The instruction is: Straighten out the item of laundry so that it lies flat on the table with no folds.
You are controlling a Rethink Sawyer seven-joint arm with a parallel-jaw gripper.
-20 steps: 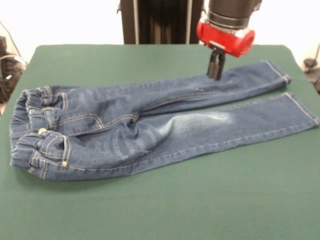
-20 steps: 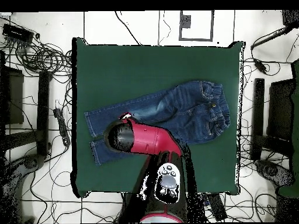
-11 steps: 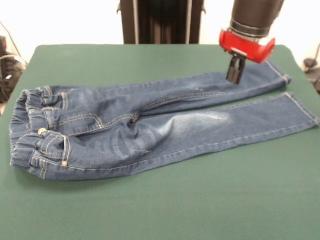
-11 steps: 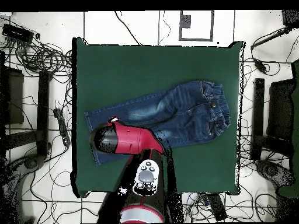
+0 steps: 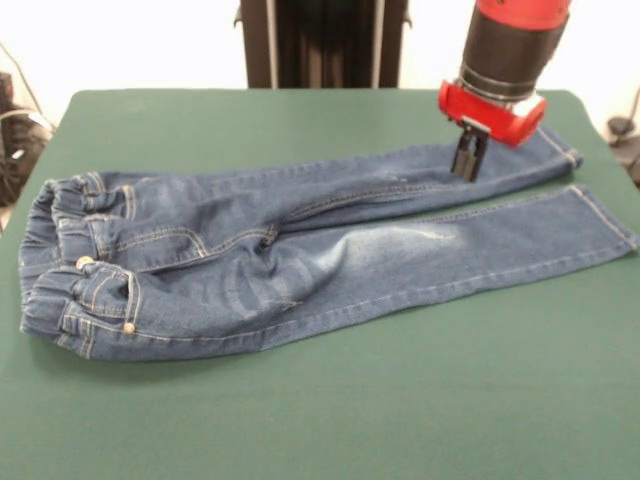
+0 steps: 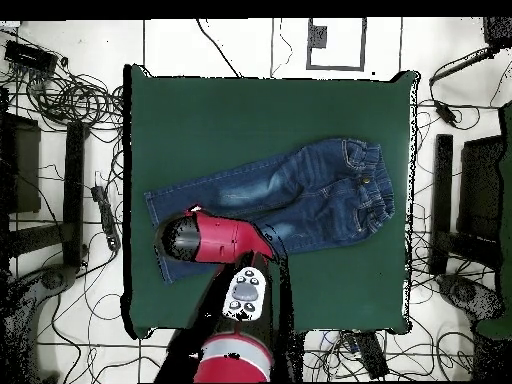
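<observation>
The item of laundry, small blue jeans (image 5: 300, 250), lies across the green table (image 5: 300, 420), its elastic waistband bunched at the left and both legs stretched to the right. Faded patches show on the near leg. My gripper (image 5: 467, 168) hangs from the red wrist with its dark fingers close together, shut, tips right at the far leg near its hem end. Nothing is lifted. From overhead the jeans (image 6: 300, 190) run from the table's (image 6: 250, 110) right side to its left, and the red wrist (image 6: 200, 238) covers the gripper and part of one leg.
Cables, stands and dark equipment ring the table on the floor in the overhead view. A dark pedestal (image 5: 320, 40) stands behind the table's far edge. Green cloth stretches wide in front of the jeans.
The gripper has travelled right along the far leg toward its hem, then dropped a little closer to the fabric. The jeans have not shifted.
</observation>
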